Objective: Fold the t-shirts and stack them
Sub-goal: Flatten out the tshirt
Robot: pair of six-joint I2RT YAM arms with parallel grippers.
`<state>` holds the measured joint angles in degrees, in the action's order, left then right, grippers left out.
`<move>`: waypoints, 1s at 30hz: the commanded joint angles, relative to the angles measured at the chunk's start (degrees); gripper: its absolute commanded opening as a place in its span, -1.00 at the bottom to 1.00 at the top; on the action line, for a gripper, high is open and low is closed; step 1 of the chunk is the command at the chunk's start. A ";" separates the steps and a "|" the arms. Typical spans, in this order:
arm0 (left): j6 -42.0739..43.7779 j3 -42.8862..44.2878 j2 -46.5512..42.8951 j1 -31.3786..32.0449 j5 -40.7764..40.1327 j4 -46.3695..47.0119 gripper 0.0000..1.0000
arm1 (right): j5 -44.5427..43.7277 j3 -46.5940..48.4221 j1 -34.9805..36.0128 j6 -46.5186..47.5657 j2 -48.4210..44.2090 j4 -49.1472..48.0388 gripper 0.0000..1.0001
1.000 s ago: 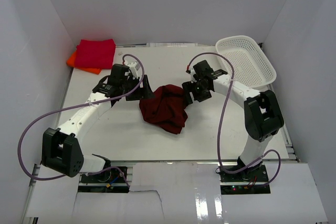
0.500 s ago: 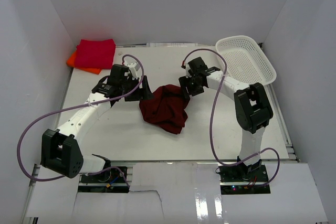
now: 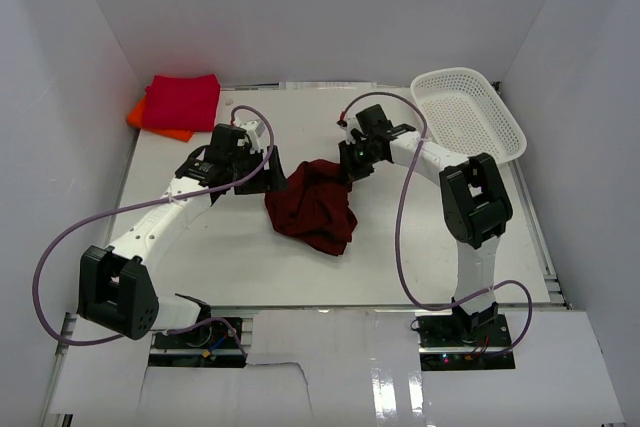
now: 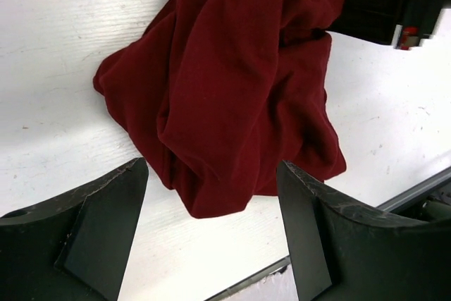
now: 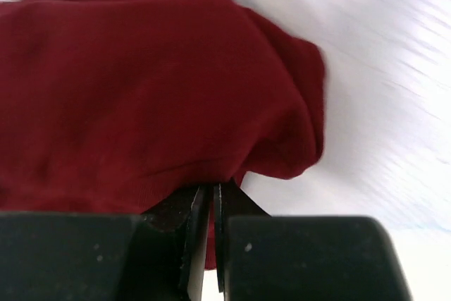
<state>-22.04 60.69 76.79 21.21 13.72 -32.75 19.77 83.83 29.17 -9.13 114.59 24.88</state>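
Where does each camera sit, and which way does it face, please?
Top external: above and behind the arms, looking down on the white table; both arms and the crumpled dark maroon cloth t-shirt.
Left wrist: on the left arm, looking down at that shirt; the open left pincer frames it.
Right wrist: low, close to the shirt's edge; the right pincer is shut on it.
Shared: both wrist views show that shirt.
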 commanded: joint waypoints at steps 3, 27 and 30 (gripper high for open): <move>0.33 0.83 -2.52 0.32 -3.52 -0.30 0.67 | 18.61 8.53 0.10 -5.02 -6.30 -1.25 -0.85; 5.08 4.62 -6.56 0.32 0.43 7.35 0.68 | 48.25 25.94 -4.11 -37.62 -14.39 -20.57 -0.84; 5.87 3.66 -9.63 0.32 0.44 7.96 0.68 | 49.92 26.38 -5.34 -45.08 -14.13 -29.60 -0.85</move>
<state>-17.69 64.95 72.40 21.23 11.77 -27.14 65.39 106.59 25.26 -45.89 101.58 6.59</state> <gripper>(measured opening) 0.841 0.081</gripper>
